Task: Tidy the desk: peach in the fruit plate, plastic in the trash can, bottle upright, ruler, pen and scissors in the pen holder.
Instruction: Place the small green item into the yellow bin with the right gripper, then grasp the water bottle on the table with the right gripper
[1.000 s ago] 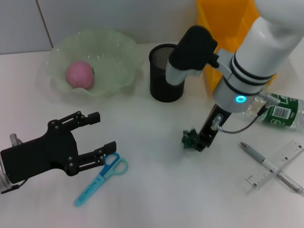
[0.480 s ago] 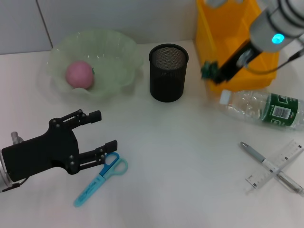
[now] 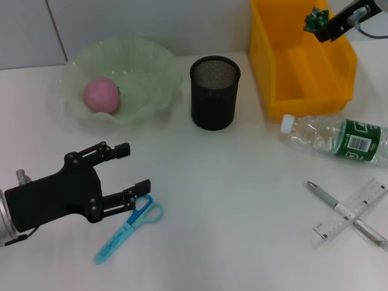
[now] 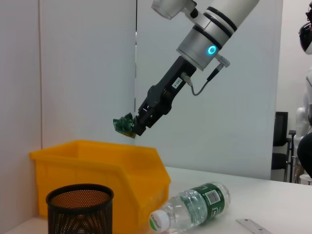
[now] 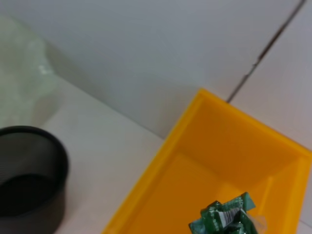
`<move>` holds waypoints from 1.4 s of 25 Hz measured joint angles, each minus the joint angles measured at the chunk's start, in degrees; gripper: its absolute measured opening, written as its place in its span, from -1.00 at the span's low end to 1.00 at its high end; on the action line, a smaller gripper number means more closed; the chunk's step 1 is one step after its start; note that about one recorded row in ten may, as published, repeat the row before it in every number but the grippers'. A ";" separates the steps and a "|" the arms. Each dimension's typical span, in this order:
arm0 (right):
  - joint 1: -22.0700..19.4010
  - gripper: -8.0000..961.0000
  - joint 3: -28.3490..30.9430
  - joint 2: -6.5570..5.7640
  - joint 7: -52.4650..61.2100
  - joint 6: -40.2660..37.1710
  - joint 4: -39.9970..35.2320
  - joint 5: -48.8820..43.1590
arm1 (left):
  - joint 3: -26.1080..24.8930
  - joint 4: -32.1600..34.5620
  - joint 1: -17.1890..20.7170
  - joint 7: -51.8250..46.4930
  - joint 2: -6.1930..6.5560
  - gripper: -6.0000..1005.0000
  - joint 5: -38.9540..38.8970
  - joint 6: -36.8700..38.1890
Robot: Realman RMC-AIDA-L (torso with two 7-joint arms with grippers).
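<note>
White desk (image 3: 242, 200), pale wall behind. Crumpled green plastic (image 3: 315, 20) pinched in right gripper (image 3: 322, 26), held in the air above the yellow trash can (image 3: 273, 66) at the far right corner. Bottle (image 3: 333, 140) lies on its side just in front of the can, by the right edge. Pen (image 3: 330, 199) and ruler (image 3: 364, 203) crossed near the front right corner. Mesh pen holder (image 3: 213, 92) mid-back. Peach (image 3: 101, 94) in fruit plate (image 3: 139, 60), far left. Left gripper (image 3: 124, 171), fingers spread, hovers by the front left edge, lower finger above the blue scissors (image 3: 128, 227).
</note>
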 joint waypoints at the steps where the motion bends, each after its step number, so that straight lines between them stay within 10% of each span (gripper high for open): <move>1: 0.00 -0.13 -0.16 -0.07 -0.01 1.86 1.52 -0.13 | 0.00 0.00 0.00 0.00 0.00 0.57 0.00 0.00; 14: 0.90 0.12 -2.04 1.22 -0.69 12.00 7.97 0.22 | 0.52 -0.16 -0.23 0.00 -0.03 0.57 0.00 -0.57; 23: 0.49 0.76 0.98 -0.99 -5.85 -16.24 -5.63 8.97 | 0.71 -0.10 -0.09 0.00 0.04 0.57 -0.01 -0.35; 35: -3.44 0.75 3.65 -1.57 -15.42 -26.35 -8.81 5.60 | 0.71 -0.10 -0.16 0.00 0.06 0.57 0.00 -0.57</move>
